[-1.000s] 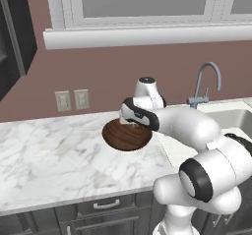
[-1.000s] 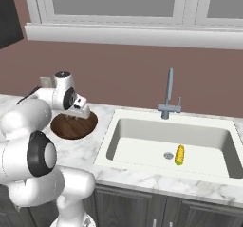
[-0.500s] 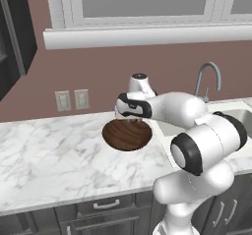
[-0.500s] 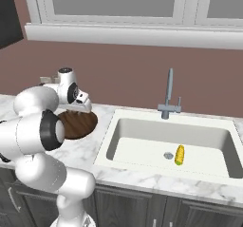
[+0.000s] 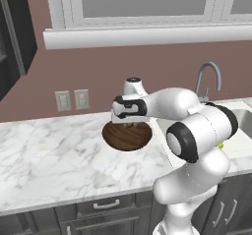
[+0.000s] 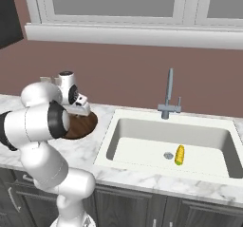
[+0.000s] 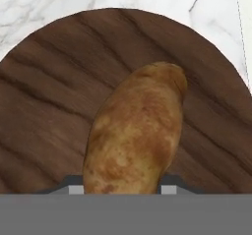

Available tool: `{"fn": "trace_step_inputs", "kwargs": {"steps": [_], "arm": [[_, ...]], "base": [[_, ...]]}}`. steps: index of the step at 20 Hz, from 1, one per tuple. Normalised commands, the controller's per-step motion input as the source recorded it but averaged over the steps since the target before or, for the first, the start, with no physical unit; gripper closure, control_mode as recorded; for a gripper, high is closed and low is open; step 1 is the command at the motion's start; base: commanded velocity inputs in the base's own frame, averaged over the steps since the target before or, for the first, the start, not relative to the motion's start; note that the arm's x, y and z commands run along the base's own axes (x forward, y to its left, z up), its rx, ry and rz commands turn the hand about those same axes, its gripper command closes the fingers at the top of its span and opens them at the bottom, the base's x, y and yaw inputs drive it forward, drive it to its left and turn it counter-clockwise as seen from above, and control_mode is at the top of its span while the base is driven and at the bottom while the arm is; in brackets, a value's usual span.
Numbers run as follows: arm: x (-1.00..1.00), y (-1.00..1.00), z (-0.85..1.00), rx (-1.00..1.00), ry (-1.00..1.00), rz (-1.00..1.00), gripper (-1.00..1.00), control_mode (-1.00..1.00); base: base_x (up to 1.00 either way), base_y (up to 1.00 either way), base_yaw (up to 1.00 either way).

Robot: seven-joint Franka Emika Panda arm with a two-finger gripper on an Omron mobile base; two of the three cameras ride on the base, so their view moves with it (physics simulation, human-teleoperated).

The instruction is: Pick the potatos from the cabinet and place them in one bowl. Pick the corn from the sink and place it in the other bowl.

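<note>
In the hand view an oblong orange-brown potato (image 7: 135, 131) sits between the tips of my gripper (image 7: 120, 189), which is shut on it. Right below it lies the dark brown wooden bowl (image 7: 49, 106). From the left base view the gripper (image 5: 129, 123) hangs just above the bowl (image 5: 127, 136) on the marble counter. The right base view shows the same gripper (image 6: 79, 111) over the bowl (image 6: 85, 125). The corn (image 6: 180, 155) lies on the floor of the white sink (image 6: 142, 131), near the drain. The other bowl is out of view.
A grey gooseneck faucet (image 6: 168, 95) stands behind the sink. Marble counter (image 5: 44, 155) stretches left of the bowl, with wall outlets (image 5: 71, 100) above it. A dark cabinet side (image 5: 15, 27) shows at the upper left. Drawers run under the counter.
The arm's elbow has swung upward, higher above the base. The hand has stayed over the dark bowl, still shut on the potato.
</note>
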Motion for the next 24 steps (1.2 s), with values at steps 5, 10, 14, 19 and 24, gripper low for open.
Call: {"fn": "trace_step_inputs", "kwargs": {"steps": [5, 10, 14, 19, 24], "arm": [[0.12, 0.01, -0.24, 0.0, 0.01, 0.0, 1.0, -1.0], [0.06, 0.1, -0.32, 0.0, 0.03, 0.0, 1.0, -1.0], [0.0, 0.17, -0.25, 0.0, 0.04, 0.0, 1.0, -1.0], [0.0, 0.04, -0.25, 0.0, 0.06, 0.0, 1.0, -1.0], [0.0, 0.0, -0.34, 0.0, 0.03, 0.0, 1.0, -1.0]], "base": [[0.0, 0.0, 0.0], [0.0, 0.0, 0.0], [0.0, 0.0, 0.0], [0.0, 0.0, 0.0], [0.0, 0.0, 0.0]]}}
